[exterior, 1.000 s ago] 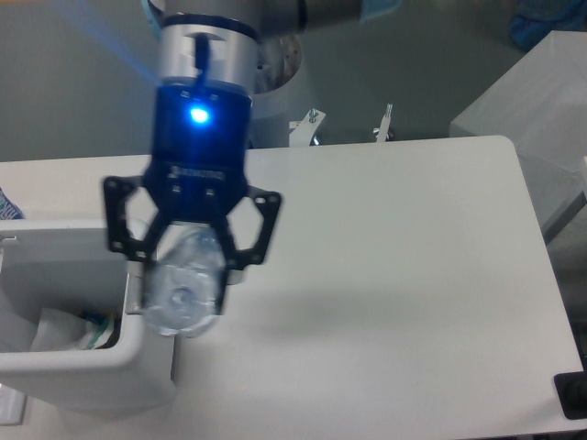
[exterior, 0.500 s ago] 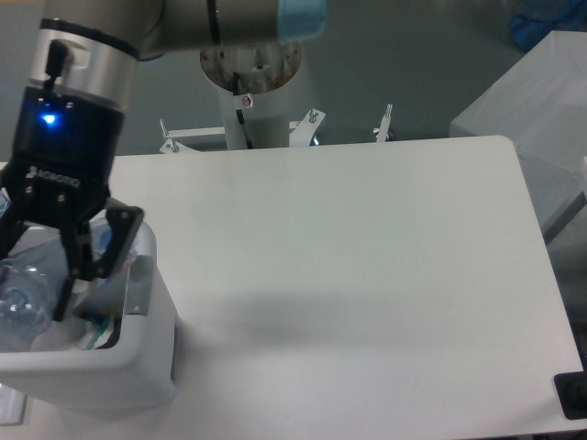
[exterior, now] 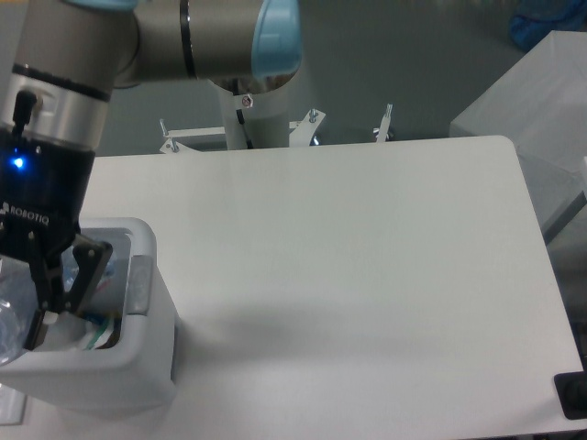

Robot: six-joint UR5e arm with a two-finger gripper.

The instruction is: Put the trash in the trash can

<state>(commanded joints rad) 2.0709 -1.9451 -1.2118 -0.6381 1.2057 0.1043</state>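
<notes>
- gripper sits low over the trash can, partly cut off by the left edge. Only the right finger shows clearly, so can't tell how wide the jaws are
- crushed bottle is a clear blur at the fingers, above the can opening; looks clamped but can't confirm
- wrapper w/ green bit lies in the can by the right wall
- vs 0.5 s ago: gripper + bottle went further left and lower above the can

A white rounded-corner table fills the view; a grey box-like cabinet stands beside its right edge.
</notes>
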